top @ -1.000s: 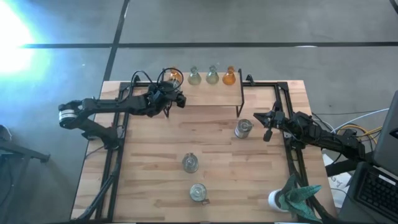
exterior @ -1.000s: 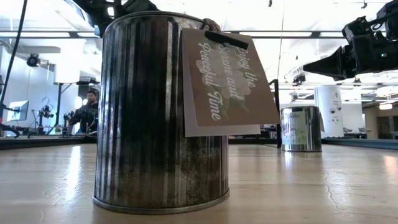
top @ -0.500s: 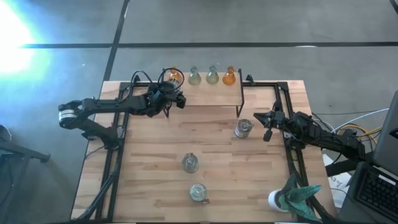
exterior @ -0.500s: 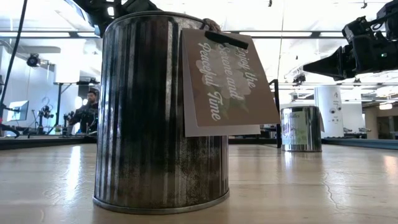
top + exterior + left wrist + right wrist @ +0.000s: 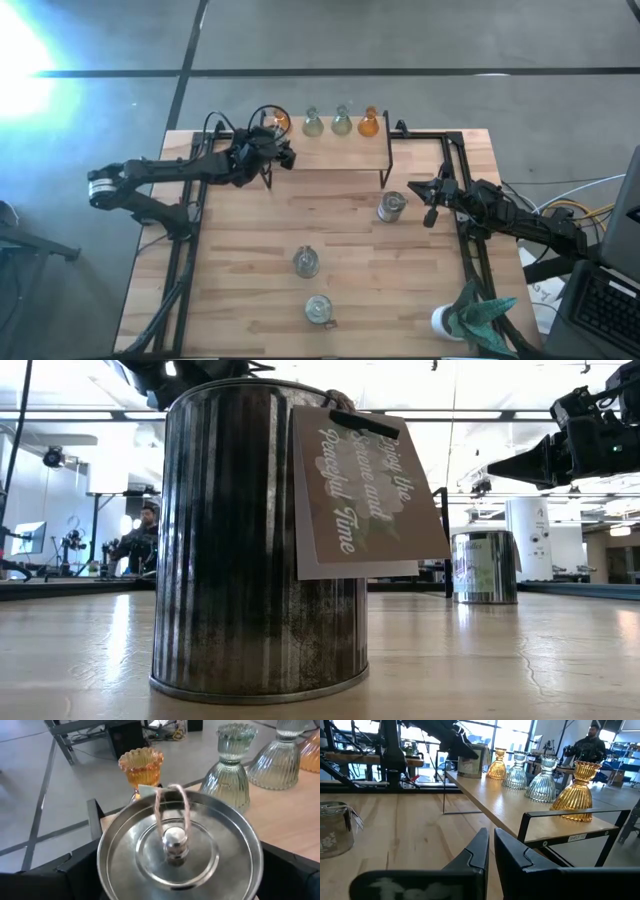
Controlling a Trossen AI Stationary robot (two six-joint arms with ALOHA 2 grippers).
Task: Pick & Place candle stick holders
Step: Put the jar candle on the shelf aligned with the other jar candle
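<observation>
My left gripper (image 5: 270,152) stands open at the left end of the raised shelf (image 5: 340,152). Its fingers are on either side of a silvery lidded jar (image 5: 175,850), which stands on its base on the shelf (image 5: 471,767). Along the shelf's far edge stand two amber holders (image 5: 280,122) (image 5: 369,122) and two pale green ones (image 5: 313,123) (image 5: 342,122). Three more silvery jars stand on the table (image 5: 391,207) (image 5: 306,262) (image 5: 318,309). My right gripper (image 5: 430,203) waits shut at the table's right side. My left gripper has one finger (image 5: 75,870) at each side of the jar's lid rim (image 5: 102,865), coming level from the table's left. Whether the fingers touch the jar, I cannot tell. The jar stands upright on the shelf.
A teal spiky object (image 5: 478,312) on a white base stands at the near right corner. The shelf's black frame leg (image 5: 385,165) rises beside the farthest loose jar. In the low view the closest jar (image 5: 260,540) carries a paper tag (image 5: 360,490).
My left gripper has risen a little. The jar stays on the shelf.
</observation>
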